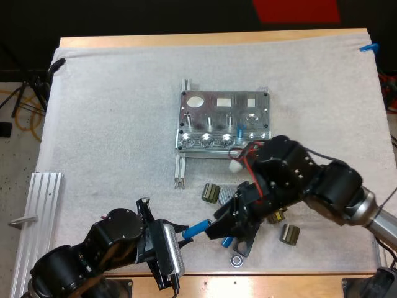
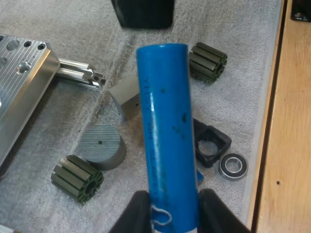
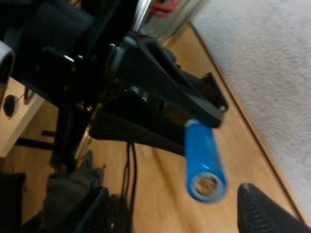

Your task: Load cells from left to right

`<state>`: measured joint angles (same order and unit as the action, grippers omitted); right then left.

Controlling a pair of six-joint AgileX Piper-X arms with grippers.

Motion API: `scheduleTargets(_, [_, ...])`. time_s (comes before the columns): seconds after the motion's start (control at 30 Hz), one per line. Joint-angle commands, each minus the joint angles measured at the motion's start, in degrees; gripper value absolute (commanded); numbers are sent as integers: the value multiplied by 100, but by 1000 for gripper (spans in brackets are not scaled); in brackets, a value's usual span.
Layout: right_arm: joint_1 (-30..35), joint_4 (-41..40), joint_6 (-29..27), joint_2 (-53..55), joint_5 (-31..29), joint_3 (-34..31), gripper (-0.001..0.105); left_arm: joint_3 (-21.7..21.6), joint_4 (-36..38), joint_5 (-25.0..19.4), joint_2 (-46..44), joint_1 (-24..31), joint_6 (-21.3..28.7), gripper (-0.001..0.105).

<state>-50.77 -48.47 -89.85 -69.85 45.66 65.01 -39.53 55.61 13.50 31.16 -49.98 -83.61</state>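
Left pincer point(image 1: 185, 233) is clamped on the blue cell point(image 1: 200, 228), whose long axis points right toward the right pincer point(image 1: 216, 228), spread apart at its free end.

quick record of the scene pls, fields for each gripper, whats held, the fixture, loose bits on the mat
left gripper: fingers shut on the blue cylinder, gripping it at one end
right gripper: fingers apart, at the cylinder's free end, not touching it
metal fixture: flat on the white mat, beyond both grippers
loose parts: ribbed roller, grey disc, bearing ring, all on the mat under the cylinder
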Motion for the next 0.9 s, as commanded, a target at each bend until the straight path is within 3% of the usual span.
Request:
scheduleTargets(0.0, [-35,207,13,-54,91,7,55,-44,-19,49,-22,-3,11,0])
scheduleTargets(0.87, [-481,616,150,-746,93,7,55,-44,-19,49,-22,-3,11,0])
